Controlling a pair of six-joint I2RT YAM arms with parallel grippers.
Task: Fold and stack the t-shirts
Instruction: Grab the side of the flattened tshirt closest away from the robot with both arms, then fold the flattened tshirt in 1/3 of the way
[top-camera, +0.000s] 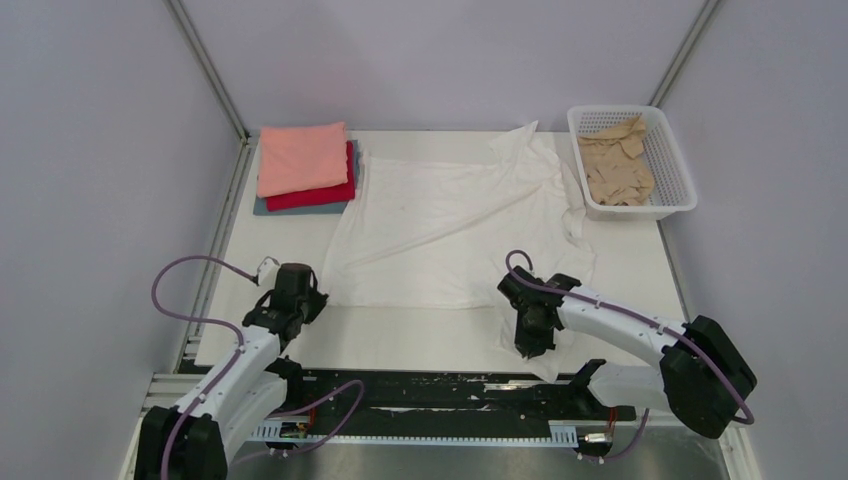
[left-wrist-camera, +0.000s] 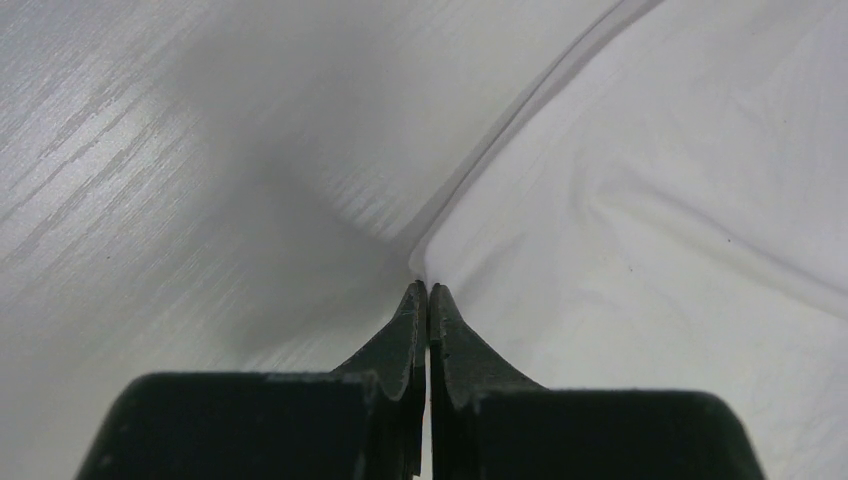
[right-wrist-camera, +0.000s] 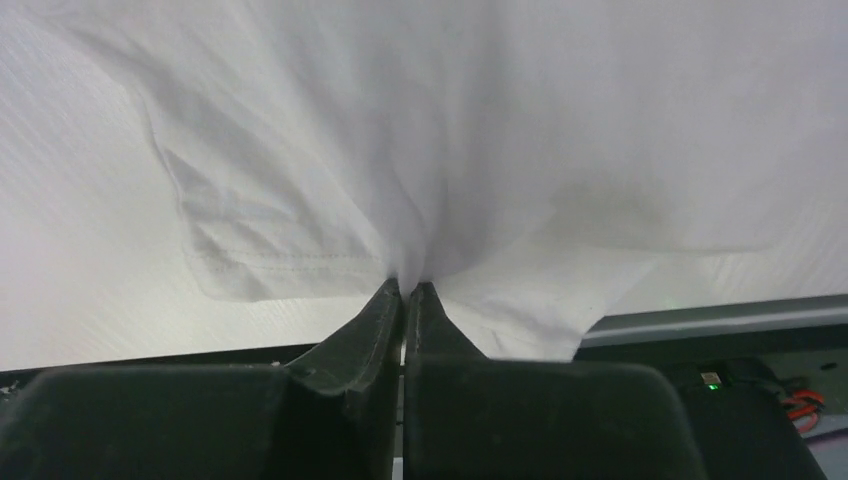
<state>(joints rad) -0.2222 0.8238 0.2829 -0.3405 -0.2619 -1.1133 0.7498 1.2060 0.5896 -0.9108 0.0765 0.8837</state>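
Jaws of the left gripper (left-wrist-camera: 428, 288) were pressed flat together on the very tip of a corner of the white t-shirt (top-camera: 440, 230), by the look of it. Only a sliver of cloth met the tips, so that pinch was hard to make out. Jaws of the right gripper (right-wrist-camera: 405, 288) were squeezed nearly together too, with a bunch of the same shirt's hem gathered between them.

From above, both pinches were hidden under the wrists, so only the wrist cams showed them.

Biggest thing was the tabletop (top-camera: 640, 270), and the white t-shirt was spread across the middle of it. It was wrinkled toward the right side, and one flap drooped past the near edge under the right arm.

Back right sat the white lattice basket (top-camera: 676, 170), just beside the shirt's sleeve. A tan t-shirt (top-camera: 615, 170) was crumpled inside it, so its shape was anyone's guess.

Back left was a stack of folded shirts. The salmon-pink t-shirt (top-camera: 300, 158) was on top, and the red t-shirt (top-camera: 335, 192) under it showed only an edge. The grey-blue t-shirt (top-camera: 300, 208) at the bottom was barely a strip.
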